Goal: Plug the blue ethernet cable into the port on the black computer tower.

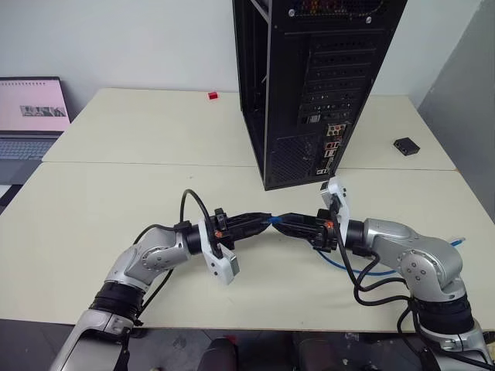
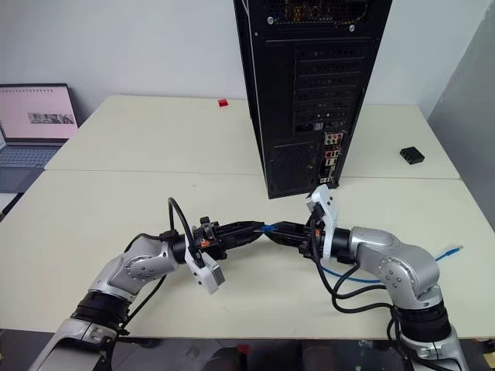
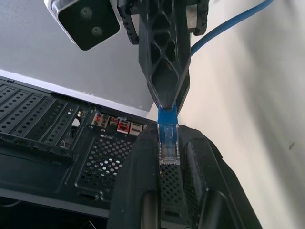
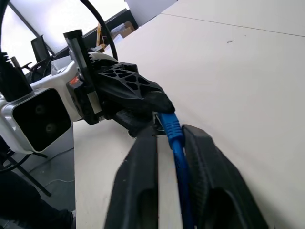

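The port on the black computer tower (image 1: 309, 85) is too small to distinguish. The tower top is cut off. The blue ethernet cable (image 1: 363, 270) runs partly hidden behind the right arm.

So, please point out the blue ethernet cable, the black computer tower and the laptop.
blue ethernet cable (image 3: 167, 138): left wrist view, plug end.
black computer tower (image 1: 325, 85): left eye view, rear panel.
laptop (image 2: 39, 116): right eye view, screen.

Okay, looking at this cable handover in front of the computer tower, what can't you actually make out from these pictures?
- The port on the black computer tower: its connectors are too small in both eye views; the left wrist view is cut off by the left gripper.
- Plug of the blue ethernet cable: its clip side is hidden between the fingers.
- The cable's run behind the right gripper: hidden by the right arm in the eye views.
- The laptop: cut off by the picture's edge.
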